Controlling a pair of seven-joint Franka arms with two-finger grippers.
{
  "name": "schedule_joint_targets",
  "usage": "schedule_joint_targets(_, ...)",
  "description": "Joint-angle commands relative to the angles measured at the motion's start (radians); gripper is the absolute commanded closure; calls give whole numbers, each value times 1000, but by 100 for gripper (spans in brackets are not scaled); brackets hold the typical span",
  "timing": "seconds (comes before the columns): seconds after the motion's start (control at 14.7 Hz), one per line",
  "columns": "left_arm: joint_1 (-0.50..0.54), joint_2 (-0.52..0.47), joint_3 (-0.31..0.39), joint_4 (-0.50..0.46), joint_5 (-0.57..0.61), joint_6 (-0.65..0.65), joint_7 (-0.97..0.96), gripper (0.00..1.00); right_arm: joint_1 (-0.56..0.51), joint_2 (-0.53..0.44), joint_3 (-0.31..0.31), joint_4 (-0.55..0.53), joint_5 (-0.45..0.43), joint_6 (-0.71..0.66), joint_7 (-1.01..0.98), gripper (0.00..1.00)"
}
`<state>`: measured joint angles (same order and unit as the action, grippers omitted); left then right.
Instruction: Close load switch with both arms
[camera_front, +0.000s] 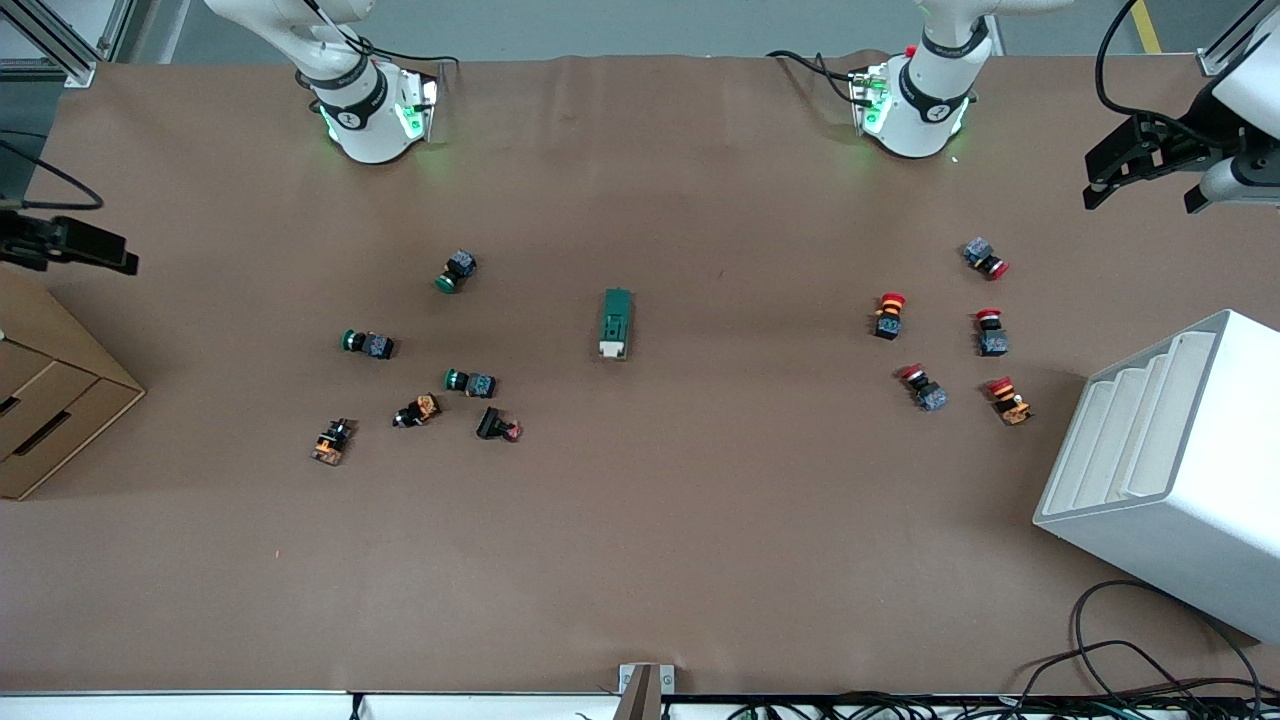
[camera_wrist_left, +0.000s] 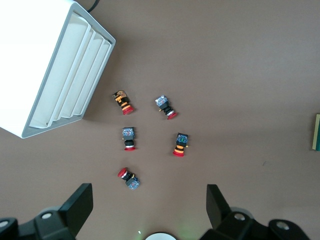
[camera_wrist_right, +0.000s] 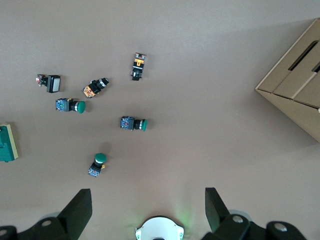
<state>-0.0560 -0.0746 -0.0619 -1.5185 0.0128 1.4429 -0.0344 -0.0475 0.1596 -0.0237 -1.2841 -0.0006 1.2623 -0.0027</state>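
The load switch, a slim dark green block with a cream lever end facing the front camera, lies lengthwise mid-table on the matte brown table, both arms waiting with the left gripper and right gripper spread wide, empty

Your left gripper hung with its fingers spread wide above five red-capped push buttons. A white slotted rack sat beside them, and the load switch barely showed at the edge.
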Motion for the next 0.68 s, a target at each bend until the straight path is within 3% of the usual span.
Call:
schedule_joint_targets(0.0,-13,-53,7,-80,-10,40,16,0,-20,-80,19,-101,-3,18,-7,0)
schedule_joint_targets(0.41,-10,-41,7,-63,-13,37,8,0,-6,-170,19,-190,-10,28,-7,0)
schedule_joint_targets(0.61,11,-4,1,-11,-16,34,4,0,0,-209,19,-213,-10,26,-7,0)
